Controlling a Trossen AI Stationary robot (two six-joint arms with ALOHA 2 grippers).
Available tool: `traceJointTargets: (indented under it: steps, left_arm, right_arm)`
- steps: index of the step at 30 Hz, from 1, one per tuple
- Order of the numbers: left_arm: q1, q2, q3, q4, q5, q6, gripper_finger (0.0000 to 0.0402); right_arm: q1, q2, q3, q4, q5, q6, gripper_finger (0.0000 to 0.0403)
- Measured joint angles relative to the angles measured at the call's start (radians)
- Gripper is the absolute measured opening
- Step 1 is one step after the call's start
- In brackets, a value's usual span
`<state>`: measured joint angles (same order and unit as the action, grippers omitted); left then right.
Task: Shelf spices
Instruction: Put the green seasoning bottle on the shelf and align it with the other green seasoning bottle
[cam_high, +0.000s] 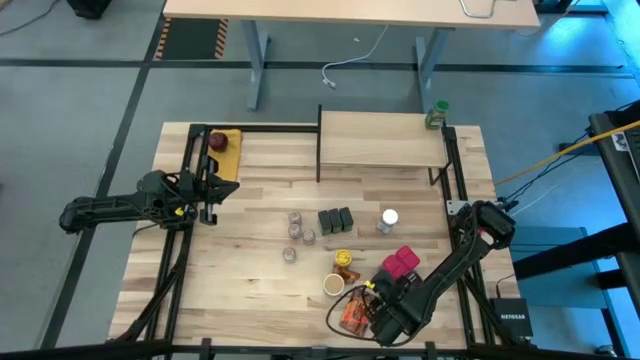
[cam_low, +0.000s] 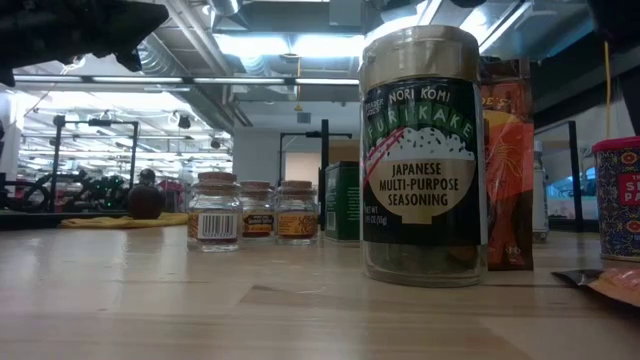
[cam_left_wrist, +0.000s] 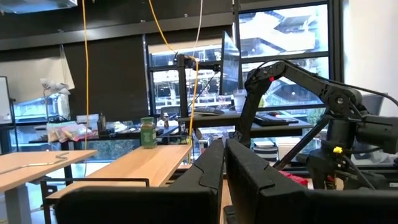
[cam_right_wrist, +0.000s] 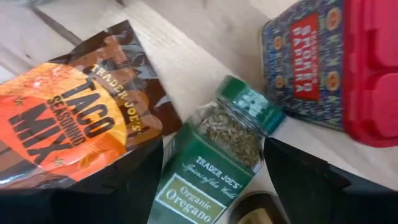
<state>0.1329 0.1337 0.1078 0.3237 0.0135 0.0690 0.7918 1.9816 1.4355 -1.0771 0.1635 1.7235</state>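
My right end effector sits open around the oregano jar; I'd center it before squeezing, avoiding the taco packet.

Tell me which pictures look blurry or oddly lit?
Low view: the furikake jar is sharp, ceiling lights glare behind it, the red tin is cut off by the picture's edge. Right wrist view: the oregano jar is readable, the tin beside it soft. Left wrist view: bright windows behind dark fingers.
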Motion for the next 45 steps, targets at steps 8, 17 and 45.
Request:
traceJointTargets:
  steps: [8,17,45]
  left_arm:
    - [0.000,0.000,0.000,0.001,0.000,-0.002,0.0010]
    - [0.000,0.000,0.000,0.002,0.000,-0.002,0.0010]
    - [0.000,0.000,0.000,0.001,0.000,-0.002,0.0010]
  right_arm:
    - [-0.001,0.000,-0.059,0.071,-0.026,0.057,0.0285]
    - [-0.001,0.000,-0.118,0.192,-0.017,0.002,0.0282]
    - [0.035,0.002,0.196,-0.126,0.253,-0.132,0.0204]
